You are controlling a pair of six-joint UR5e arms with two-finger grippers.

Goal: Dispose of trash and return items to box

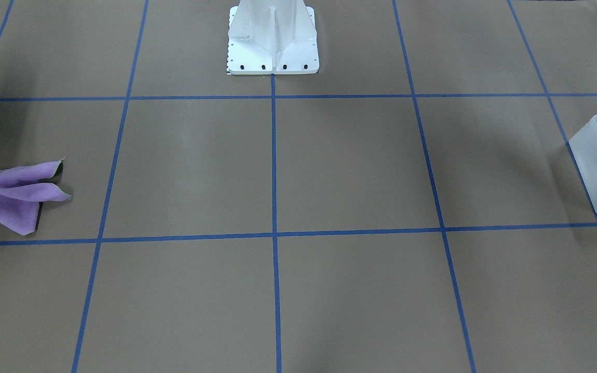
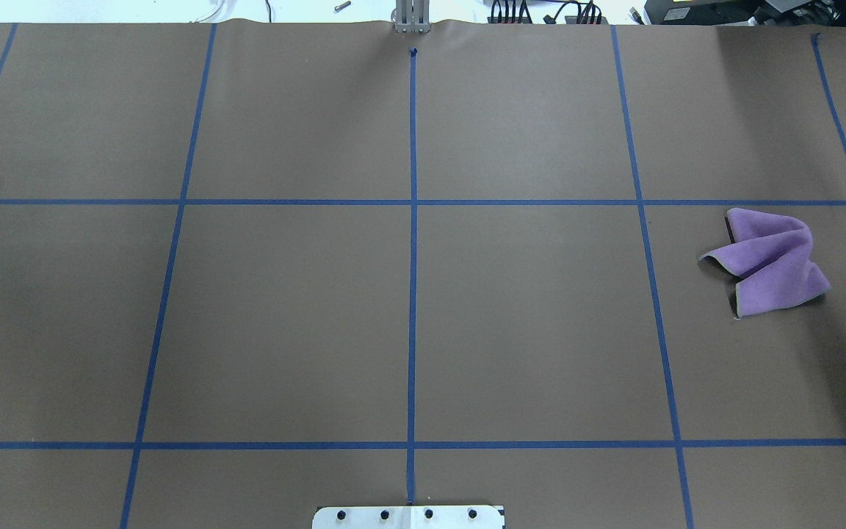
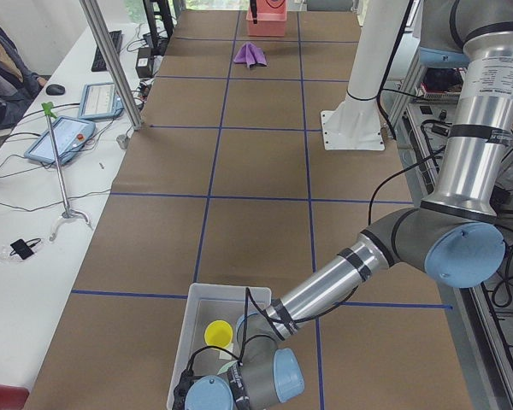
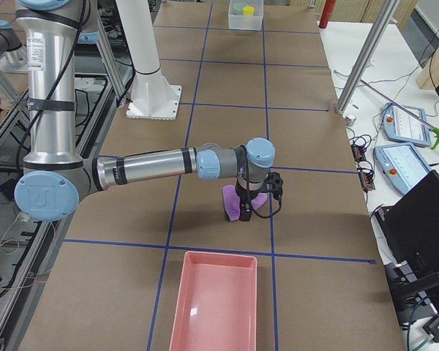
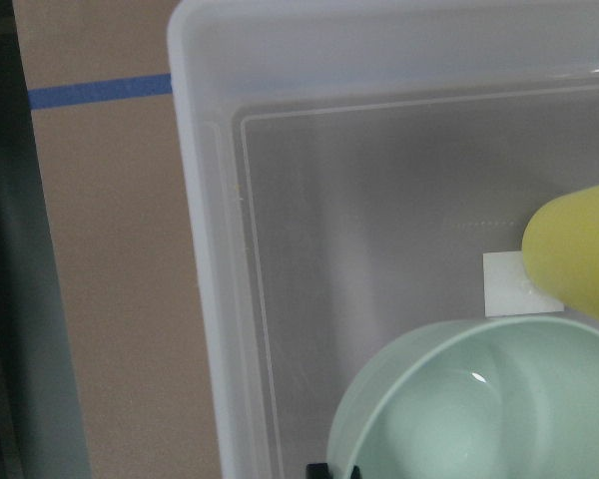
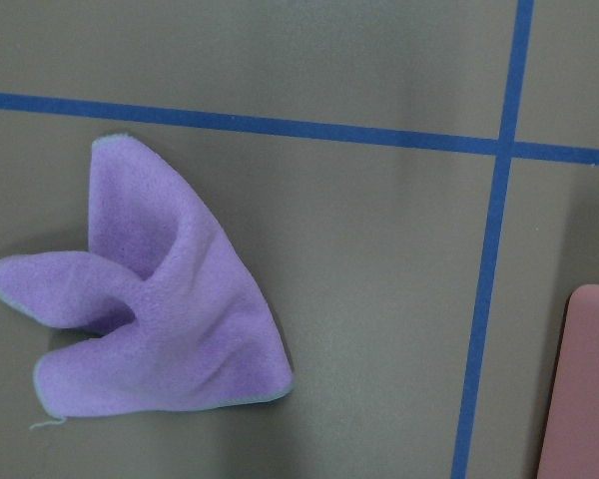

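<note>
Exterior left shows the brown taped table (image 3: 256,162), with the box (image 3: 194,295) at bottom centre under the near left arm (image 3: 325,282). A pink tray (image 4: 214,307) fills the exterior right view's bottom centre, the purple cloth (image 4: 230,205) crumpled above it. Inside the box sit a pale green bowl (image 5: 479,409) and a yellow cup (image 5: 579,249). Over the box hangs the left gripper (image 3: 188,391), over the cloth the right gripper (image 4: 243,212); the left claw is nearly closed, the right one spread wide.
</note>
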